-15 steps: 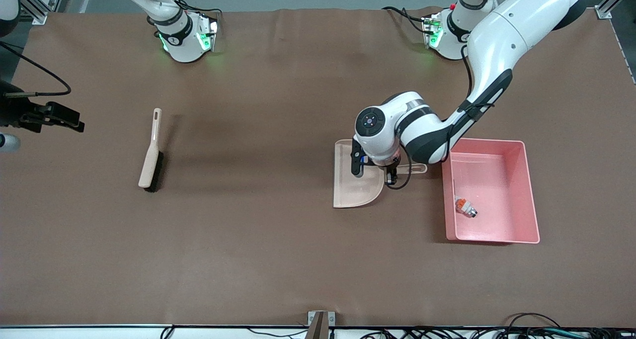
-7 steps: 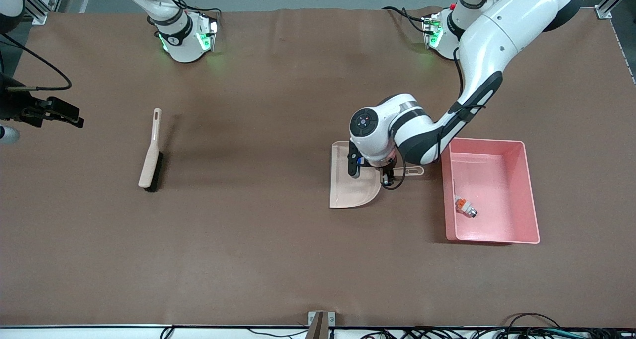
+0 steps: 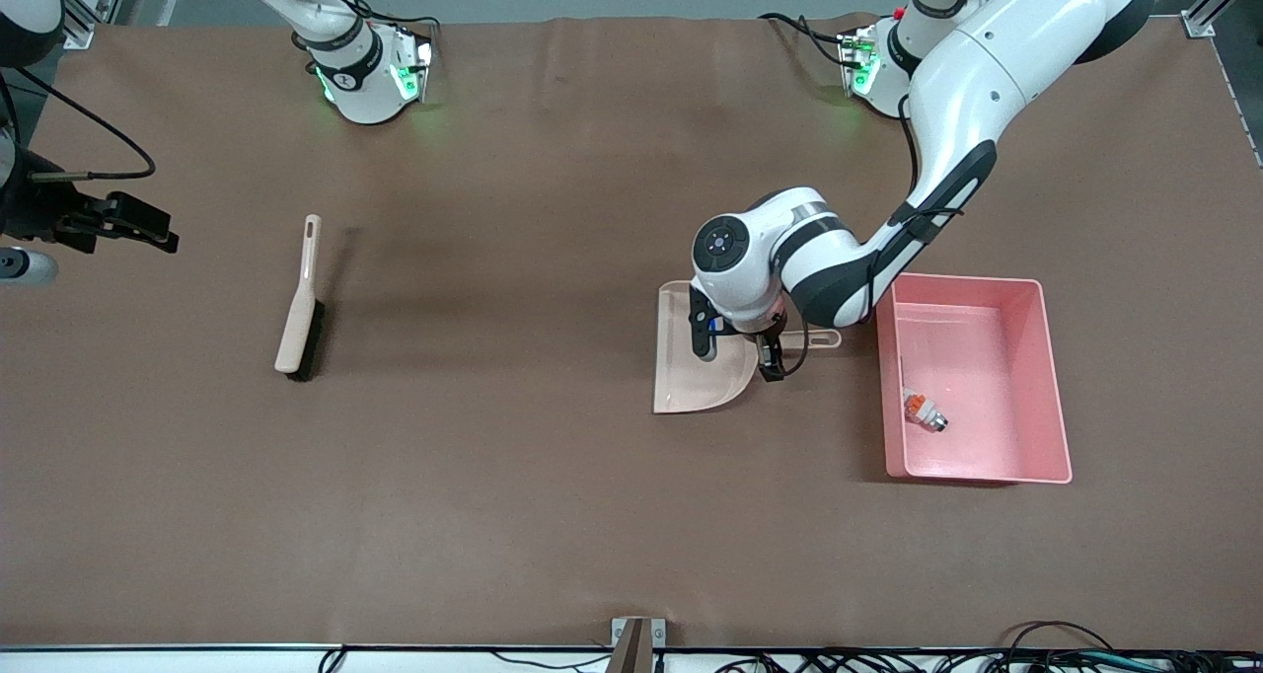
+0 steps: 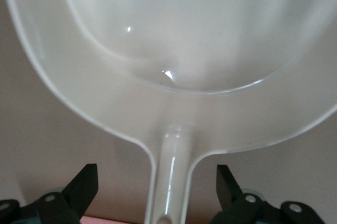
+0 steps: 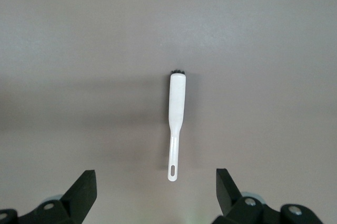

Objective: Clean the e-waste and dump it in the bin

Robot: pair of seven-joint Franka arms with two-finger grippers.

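Over dustpan (image 3: 696, 372) handle, left gripper (image 4: 157, 184) hanging spread; right gripper (image 5: 156, 192) waiting spread above brush (image 5: 176, 121); e-waste (image 3: 924, 411) lying in bin (image 3: 1052, 377).

The dustpan (image 4: 174, 66) looks like smooth, glossy plastic, the bin (image 3: 1046, 357) likewise, on a matt brown table (image 3: 493, 476).

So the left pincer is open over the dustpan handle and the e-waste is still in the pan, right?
Not quite. The left pincer is open over the dustpan handle, but the pan is empty in the left wrist view; the front view shows e-waste in the pink bin.
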